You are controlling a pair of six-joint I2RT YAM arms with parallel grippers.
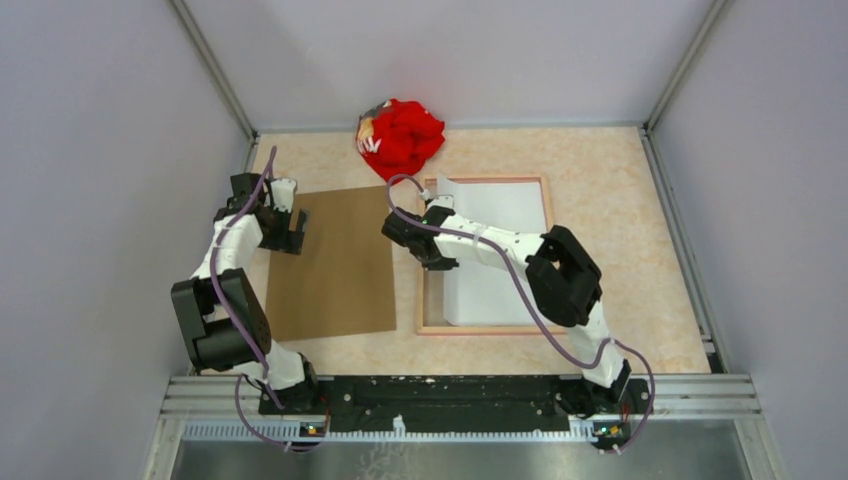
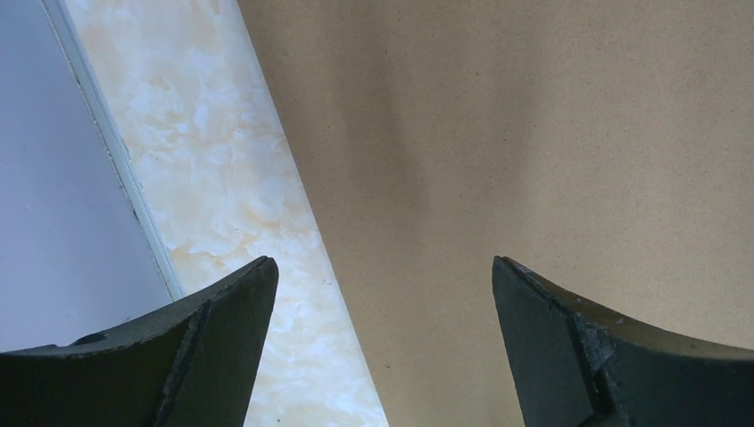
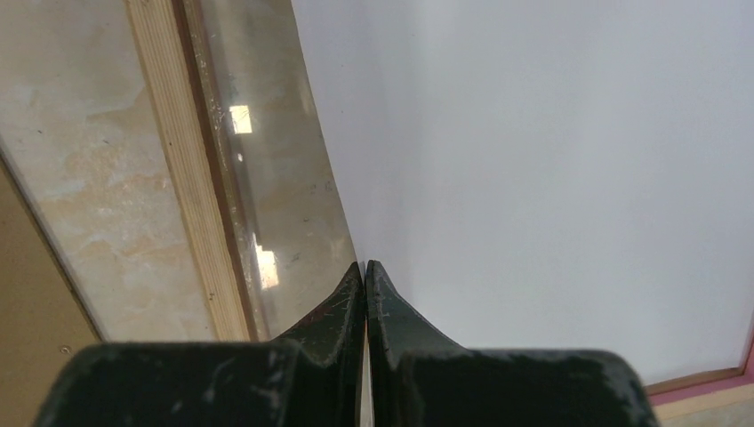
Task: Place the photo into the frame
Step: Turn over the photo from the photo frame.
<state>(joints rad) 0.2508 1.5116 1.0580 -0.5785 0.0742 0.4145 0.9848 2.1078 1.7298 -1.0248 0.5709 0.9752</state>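
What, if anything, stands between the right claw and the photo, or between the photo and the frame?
Nothing visible. The shut right claw sits at the left edge of the photo, white side up, which lies inside the frame over its glass. The brown panel lies apart to the left, under the open left claw.

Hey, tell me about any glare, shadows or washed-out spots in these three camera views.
Right wrist: bright glare patches sit on the frame glass, and the photo shows a white back that is nearly featureless. Left wrist: soft streaky shadows fall across the hardboard panel. Top external: the light is even and soft and everything is sharp.
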